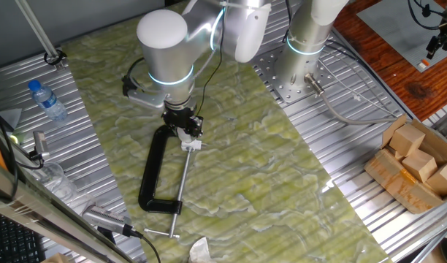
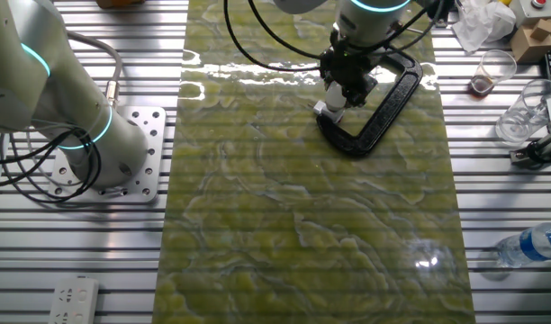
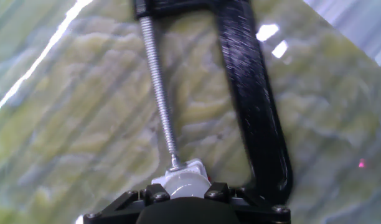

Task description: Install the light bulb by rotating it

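Clamp flat on green mat, one only, black, C-shaped, threaded screw running to a small white socket block pinned at its tip; presumably there to stop the socket turning while the bulb is screwed in. Gripper straight above the block, fingers set narrow either side of light bulb, apparently closed on it, aligned with the socket axis so wrist rotation drives the thread. Bulb sitting in or right on top of the socket; depth of seating not visible. Count: one bulb, one socket block, one clamp, one working arm, plus a second arm base bolted near the mat. Off-mat clutter: one water bottle, wooden blocks in a box, exact number unclear.
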### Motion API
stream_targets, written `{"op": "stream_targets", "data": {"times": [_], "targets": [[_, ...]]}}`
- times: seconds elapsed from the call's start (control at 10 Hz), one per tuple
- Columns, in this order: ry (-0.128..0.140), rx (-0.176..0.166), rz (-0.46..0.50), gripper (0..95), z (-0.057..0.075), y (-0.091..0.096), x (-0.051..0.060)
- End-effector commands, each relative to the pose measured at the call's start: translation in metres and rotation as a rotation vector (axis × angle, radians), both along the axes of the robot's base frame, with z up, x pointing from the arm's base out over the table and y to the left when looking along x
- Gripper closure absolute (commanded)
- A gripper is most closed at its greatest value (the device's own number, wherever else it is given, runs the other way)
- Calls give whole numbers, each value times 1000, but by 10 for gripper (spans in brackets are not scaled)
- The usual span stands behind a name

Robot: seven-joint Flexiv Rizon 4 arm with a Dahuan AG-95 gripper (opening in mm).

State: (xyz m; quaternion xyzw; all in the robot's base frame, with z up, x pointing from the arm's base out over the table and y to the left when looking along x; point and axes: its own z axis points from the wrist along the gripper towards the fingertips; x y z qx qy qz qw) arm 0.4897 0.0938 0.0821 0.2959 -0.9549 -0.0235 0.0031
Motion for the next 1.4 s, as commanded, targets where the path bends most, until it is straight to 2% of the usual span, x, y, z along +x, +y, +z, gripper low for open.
{"op": "stream_targets", "data": {"times": [0.1, 0.5, 0.7, 0.9, 1.0, 1.1, 1.2, 1.4], "targets": [[21, -12, -361, 950, 0, 0, 0], [26, -23, -535, 950, 0, 0, 0], [29, -22, -551, 950, 0, 0, 0], [27, -29, -527, 950, 0, 0, 0], [19, -38, -456, 570, 0, 0, 0], [13, -38, -382, 570, 0, 0, 0], [7, -39, -270, 380, 0, 0, 0], [-16, -29, -58, 380, 1, 0, 0]]}}
